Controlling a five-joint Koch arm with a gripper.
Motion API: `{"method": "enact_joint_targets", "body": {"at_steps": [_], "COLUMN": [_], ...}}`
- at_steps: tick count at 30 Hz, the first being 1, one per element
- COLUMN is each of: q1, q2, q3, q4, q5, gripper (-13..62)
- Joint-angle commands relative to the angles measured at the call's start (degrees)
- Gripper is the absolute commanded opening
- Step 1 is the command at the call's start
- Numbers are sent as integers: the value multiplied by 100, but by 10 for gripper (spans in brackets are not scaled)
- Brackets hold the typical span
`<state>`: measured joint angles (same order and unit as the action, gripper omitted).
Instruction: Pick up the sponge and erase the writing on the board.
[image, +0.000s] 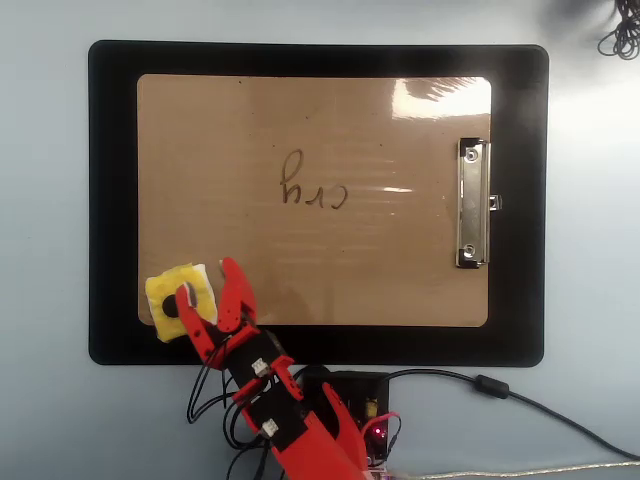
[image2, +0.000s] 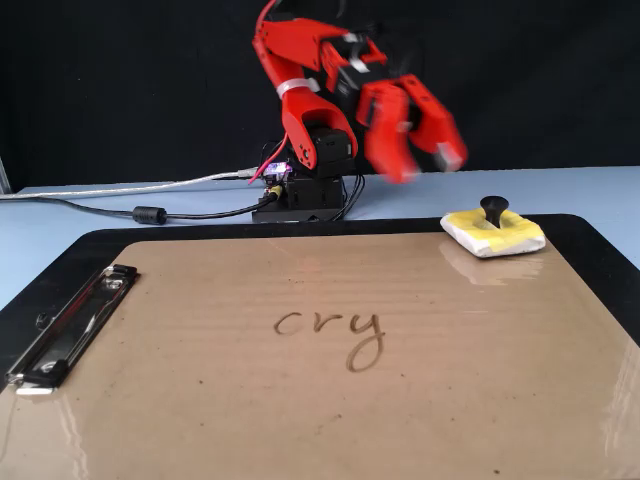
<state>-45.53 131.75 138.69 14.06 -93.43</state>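
The sponge (image: 180, 302) lies at a corner of the board (image: 313, 120), the corner far from the clip (image: 473, 204) and on the arm's side, part of it overhanging onto the black mat (image: 110, 200); a small black knob (image2: 493, 208) stands up from its middle in the fixed view; the writing (image: 312, 183) sits near the board's centre, well apart from the sponge, untouched; the gripper (image: 205, 285) hangs in the air with its jaws spread and nothing between them, above the sponge's inner edge in the overhead view, though the fixed view (image2: 428, 165) shows it well clear of the sponge and off to the side toward the clip

Risks, as I judge them: the gripper looks blurred, so it is likely moving fast, and a quick descent could strike the sponge's edge and shove it off the board onto the mat; the sponge is low and soft, so jaws closing too high may catch only the knob and let the pad tilt or twist, leaving a poor wiping face; jaws closing too low may scrape the glossy board and skid; the sponge sits askew to the board, so a jaw could land on its corner and spin it away; once held, too light a press would smear the writing rather than clear it
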Motion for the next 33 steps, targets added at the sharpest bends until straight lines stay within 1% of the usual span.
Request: {"method": "enact_joint_targets", "body": {"at_steps": [1, 3, 6, 9, 12, 15, 19, 22, 26, 29, 33], "q1": [-396, -853, -1327, -1345, -1362, -1371, -1494, -1573, -1591, -1872, -1942], "q2": [35, 18, 9, -193, -817, -1485, -2558, -3015, -3278, -3296, -3278], "q3": [44, 185, 290, 264, 264, 281, 439, 492, 624, 756, 1063], "q4": [-2021, -2285, -1828, -1195, -1266, -2013, -3718, -4333, -4403, -4368, -4342], "q5": [-439, -835, -958, -1090, -1081, -1063, -896, -554, -272, -255, -211], "gripper": [275, 284, 334, 336, 333, 330, 320, 320, 321, 320, 319]}}
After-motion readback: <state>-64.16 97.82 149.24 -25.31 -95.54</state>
